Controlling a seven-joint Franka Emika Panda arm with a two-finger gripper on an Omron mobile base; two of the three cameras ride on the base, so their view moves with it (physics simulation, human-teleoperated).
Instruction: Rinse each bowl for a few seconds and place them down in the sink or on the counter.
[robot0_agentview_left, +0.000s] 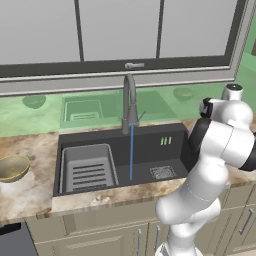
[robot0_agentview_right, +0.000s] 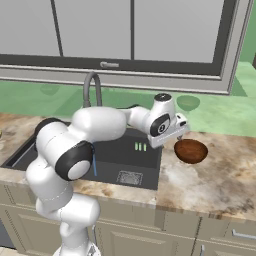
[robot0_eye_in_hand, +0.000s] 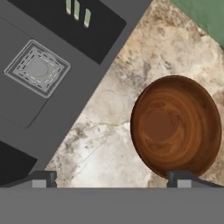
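Bowls are set on the counter (robot0_agentview_right: 220, 175) on opposite sides of the sink (robot0_agentview_left: 150, 150): the reddish-brown bowl (robot0_agentview_right: 190, 151) at the basin's 3 o'clock, the olive-gold bowl (robot0_agentview_left: 12, 168) at its 9 o'clock. Nothing is grasped by the gripper (robot0_eye_in_hand: 111, 177); its fingers are spread wide above the brown bowl's rim. Water (robot0_agentview_left: 131, 150) is poured by the faucet (robot0_agentview_left: 129, 102) into the basin, beside the slotted tray (robot0_agentview_left: 87, 167).

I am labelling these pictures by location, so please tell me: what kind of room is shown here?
A kitchen, rendered rather than real. A dark sink with a tall faucet running water is set into a mottled stone counter, cabinets stand below, and a brown bowl sits on the counter.
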